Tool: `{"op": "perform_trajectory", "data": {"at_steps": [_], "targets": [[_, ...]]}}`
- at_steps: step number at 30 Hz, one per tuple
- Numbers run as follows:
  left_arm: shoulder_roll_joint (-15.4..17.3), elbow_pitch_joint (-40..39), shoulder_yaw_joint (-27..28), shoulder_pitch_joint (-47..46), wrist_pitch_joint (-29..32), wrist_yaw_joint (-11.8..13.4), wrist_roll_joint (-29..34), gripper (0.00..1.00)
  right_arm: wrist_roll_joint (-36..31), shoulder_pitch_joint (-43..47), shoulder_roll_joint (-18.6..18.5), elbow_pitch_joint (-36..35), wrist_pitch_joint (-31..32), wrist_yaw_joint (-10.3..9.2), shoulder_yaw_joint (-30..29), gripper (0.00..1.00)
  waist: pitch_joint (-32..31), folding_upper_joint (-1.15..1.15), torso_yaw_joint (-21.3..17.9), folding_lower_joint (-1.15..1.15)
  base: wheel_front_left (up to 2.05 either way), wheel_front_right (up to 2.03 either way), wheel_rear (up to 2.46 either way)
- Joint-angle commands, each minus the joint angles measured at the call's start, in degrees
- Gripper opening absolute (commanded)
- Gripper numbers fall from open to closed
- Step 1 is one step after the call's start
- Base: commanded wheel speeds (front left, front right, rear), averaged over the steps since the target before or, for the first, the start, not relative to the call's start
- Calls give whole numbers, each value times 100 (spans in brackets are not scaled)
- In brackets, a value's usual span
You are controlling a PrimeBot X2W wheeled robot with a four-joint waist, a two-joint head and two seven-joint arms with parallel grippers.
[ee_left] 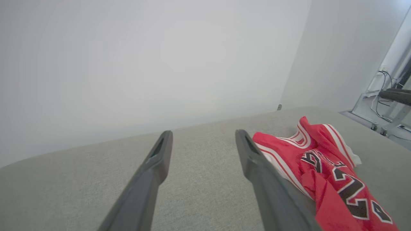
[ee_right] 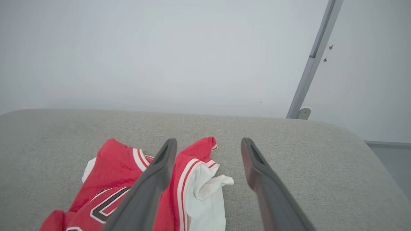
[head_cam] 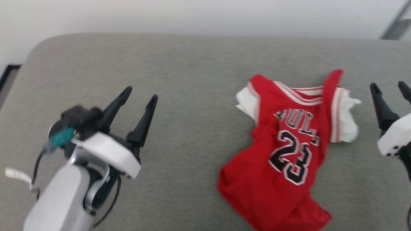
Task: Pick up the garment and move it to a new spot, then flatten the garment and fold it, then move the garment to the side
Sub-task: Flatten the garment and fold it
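Observation:
The garment [head_cam: 289,150], a red jersey with white sleeves, striped trim, black lettering and the number 23, lies crumpled on the grey cushion, right of centre. My left gripper [head_cam: 141,93] hovers open well to its left, nothing between the fingers. At the right edge my right gripper [head_cam: 390,86] stands open just beyond the garment's white sleeve, holding nothing. In the left wrist view the garment [ee_left: 324,166] lies right of my open gripper [ee_left: 202,136]. In the right wrist view the garment [ee_right: 112,179] lies below and left of my open gripper [ee_right: 208,142].
The grey cushioned surface [head_cam: 179,64] stretches wide, with a rounded far-left corner and a white wall behind. A grey metal post [ee_right: 311,61] stands against the wall at the right. Cables and a metal frame [ee_left: 385,106] sit beyond the cushion's right end.

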Motion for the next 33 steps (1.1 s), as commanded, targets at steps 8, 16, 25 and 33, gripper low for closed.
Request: {"op": "perform_trajectory", "data": {"at_steps": [8, 16, 25, 33], "targets": [[413, 110, -624, -1119, 991, -16, -673, 100, -550, 374, 587, -627, -1417, -1, 313, 100, -31, 0, -1030, 0, 0, 0, 0], [528, 870, -1236, -2109, 2099, -16, -1179, 100, -954, 742, 1154, -765, -2640, -2, 576, 100, 138, 0, -1727, 0, 0, 0, 0], [353, 2308, -1864, -3077, 3357, -16, -1554, 100, -1093, 784, 1548, -631, -3251, -2, 873, 100, 495, 0, -2388, 0, 0, 0, 0], [127, 3646, -2184, -3542, 4064, 76, -1415, 100, -964, 632, 1668, -640, -3409, -2, 1099, 100, 812, 0, -2774, 0, 0, 0, 0]]}}
